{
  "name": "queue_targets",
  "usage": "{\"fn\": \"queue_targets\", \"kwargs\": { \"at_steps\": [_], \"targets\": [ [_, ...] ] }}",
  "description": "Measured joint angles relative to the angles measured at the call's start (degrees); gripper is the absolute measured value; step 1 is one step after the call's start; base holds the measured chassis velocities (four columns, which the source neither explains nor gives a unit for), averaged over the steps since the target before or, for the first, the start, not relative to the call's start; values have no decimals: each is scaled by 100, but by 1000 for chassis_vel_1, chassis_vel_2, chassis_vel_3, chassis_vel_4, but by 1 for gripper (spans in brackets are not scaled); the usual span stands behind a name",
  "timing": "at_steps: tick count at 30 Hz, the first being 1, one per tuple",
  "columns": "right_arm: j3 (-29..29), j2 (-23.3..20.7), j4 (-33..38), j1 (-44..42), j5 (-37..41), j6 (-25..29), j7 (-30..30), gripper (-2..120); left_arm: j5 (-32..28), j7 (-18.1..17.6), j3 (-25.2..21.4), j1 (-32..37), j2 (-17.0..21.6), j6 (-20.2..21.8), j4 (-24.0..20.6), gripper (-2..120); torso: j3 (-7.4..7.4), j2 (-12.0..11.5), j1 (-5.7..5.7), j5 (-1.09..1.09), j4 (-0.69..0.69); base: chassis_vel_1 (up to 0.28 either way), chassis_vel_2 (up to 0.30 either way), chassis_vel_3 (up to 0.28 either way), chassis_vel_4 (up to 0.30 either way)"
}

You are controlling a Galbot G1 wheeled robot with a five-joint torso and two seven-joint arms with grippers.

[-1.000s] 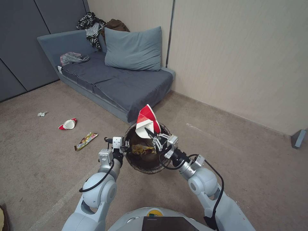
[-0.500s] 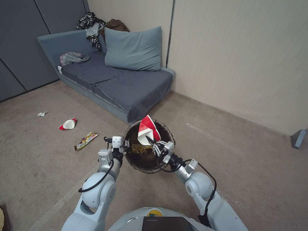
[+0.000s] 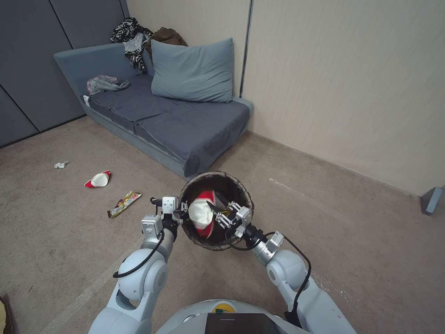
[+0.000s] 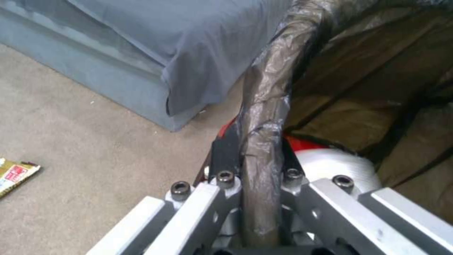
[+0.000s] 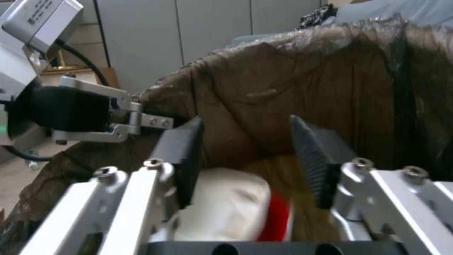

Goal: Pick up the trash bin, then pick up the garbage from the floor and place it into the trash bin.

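Now the left claw (image 3: 181, 211) is clamped on the trash bin (image 3: 241, 185) rim, holding it off the floor (image 3: 352, 218) nr the sofa (image 3: 185, 125) corner. Right claw (image 3: 217, 212) sits over the bin mouth w/ fingers spread, gripping nothing; red-and-white cup (image 3: 201, 216) is inside the bin. Another cup (image 3: 98, 179), a snack wrapper (image 3: 123, 203) & paper scrap (image 3: 60, 164) lie on the floor.
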Motion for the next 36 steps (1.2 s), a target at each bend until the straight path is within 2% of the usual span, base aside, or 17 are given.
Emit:
{"fn": "queue_targets", "kwargs": {
  "at_steps": [1, 4, 5, 8, 9, 13, 22, 25, 26, 27, 29, 32, 33, 36],
  "targets": [
    [0, 0, 0, 0, 0, 0, 0, 49, 0, 0, 0, 0, 0, 0, 0, 0, 0, 0, 0, 0, 0, 0, 0, 0, 0],
    [2, -4, -2, -16, -15, 13, -1, 64, -13, 0, -12, -2, 5, 0, -5, 0, 0, 0, 0, 0, 0, 0, 0, 0, 0],
    [2, -4, -2, -16, -15, 13, -1, 64, -13, 0, -12, -2, 5, 0, -5, 0, 0, 0, 0, 0, 0, 0, 0, 0, 0],
    [2, -12, 12, -27, -24, 17, -2, 76, -13, -5, -17, -2, 5, 3, -24, 0, 0, 0, 0, 0, 0, 0, 0, 0, 0],
    [2, -12, 12, -27, -24, 17, -2, 76, -13, -5, -17, -2, 5, 3, -24, 0, 0, 0, 0, 0, 0, 0, 0, 0, 0],
    [27, -14, 185, -59, -70, 71, -1, 95, -13, -5, -29, -2, 7, 4, -27, 0, 0, 0, 0, 0, 0, 0, 0, 0, 0],
    [204, 43, 765, -132, -178, 172, 276, 100, 29, 0, -61, 2, 12, -39, -13, 0, 0, 0, 0, 0, 0, 0, 0, 0, 0],
    [484, 199, 1428, -268, -470, 115, 1051, 100, 39, -6, -84, 8, 9, -76, -11, 0, 0, 0, 0, 0, 1, 0, 0, 0, 0],
    [638, 299, 1654, -361, -684, -36, 1527, 100, 54, -9, -103, 8, 2, -99, -3, 0, 0, 0, 0, -1, 0, 0, 0, 0, 0],
    [638, 299, 1654, -361, -684, -36, 1527, 100, 54, -9, -103, 8, 2, -99, -3, 0, 0, 0, 0, -1, 0, 0, 0, 0, 0],
    [864, 450, 1766, -491, -980, -118, 2229, 100, 105, -8, -134, 17, -10, -160, 26, 0, 0, 0, 0, 0, 0, 0, 0, 0, 0],
    [1006, 524, 1757, -590, -1113, -130, 2562, 100, 126, -5, -153, 23, -11, -194, 33, 0, 0, 0, 0, 0, 0, 0, 0, 0, 0],
    [1218, 638, 1623, -778, -1256, -95, 2928, 100, 125, -3, -199, 26, -17, -251, 51, 0, 0, 0, 0, 0, -1, 0, 0, 0, 0],
    [1489, 741, 1422, -1027, -1387, 27, 3046, 100, 98, -14, -261, 41, -21, -296, 65, 0, 0, 0, 0, 1, -1, 0, 0, 0, 0]
  ]
}}
